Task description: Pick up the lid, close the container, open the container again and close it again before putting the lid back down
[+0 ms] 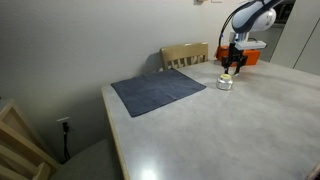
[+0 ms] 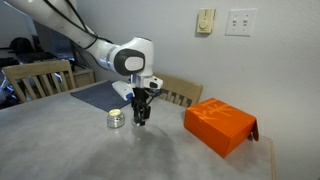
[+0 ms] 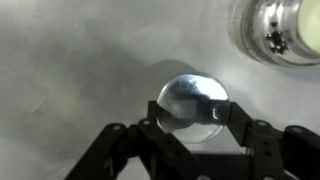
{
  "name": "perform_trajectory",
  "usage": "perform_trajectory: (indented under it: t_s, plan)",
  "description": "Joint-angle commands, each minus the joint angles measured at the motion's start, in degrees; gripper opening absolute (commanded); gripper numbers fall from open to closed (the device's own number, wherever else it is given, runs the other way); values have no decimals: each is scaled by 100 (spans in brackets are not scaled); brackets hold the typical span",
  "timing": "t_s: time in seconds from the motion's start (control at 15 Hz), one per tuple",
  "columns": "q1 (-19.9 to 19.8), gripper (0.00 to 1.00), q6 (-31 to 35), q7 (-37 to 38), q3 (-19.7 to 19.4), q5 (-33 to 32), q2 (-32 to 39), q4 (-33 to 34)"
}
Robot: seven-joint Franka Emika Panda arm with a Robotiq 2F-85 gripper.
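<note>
In the wrist view the lid (image 3: 192, 105), a thin, shiny, pale round disc, sits between my gripper's (image 3: 190, 120) two black fingers. Both pads press its edges, so the gripper is shut on it. In both exterior views the gripper (image 1: 232, 70) (image 2: 141, 118) points straight down with its tips a little above the table surface. Whether the lid is off the table I cannot tell. The container (image 3: 280, 30) (image 1: 225, 83) (image 2: 116, 119), a small squat silvery jar, stands open on the table a short way beside the gripper, apart from it.
An orange box (image 2: 220, 125) (image 1: 248, 57) lies on the pale table (image 1: 230, 130) beyond the gripper. A dark grey mat (image 1: 158, 92) (image 2: 105, 95) covers one part of the table. Wooden chairs (image 1: 185, 53) (image 2: 40, 78) stand at its edges.
</note>
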Motion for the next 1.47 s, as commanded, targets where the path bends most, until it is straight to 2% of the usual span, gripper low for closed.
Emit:
perform_trajectory:
  t_s: [0.0,0.33,0.73,1.4]
  plan:
    - [229,44,159,58,-55,-211,-687,-643]
    - [474,44,-98,-24,127,-272,-1067,-947]
    - [831,44,-301,74,195,-447,-1090,-1137]
    - [932,44,-226,13,184,-662,-1036,-1257]
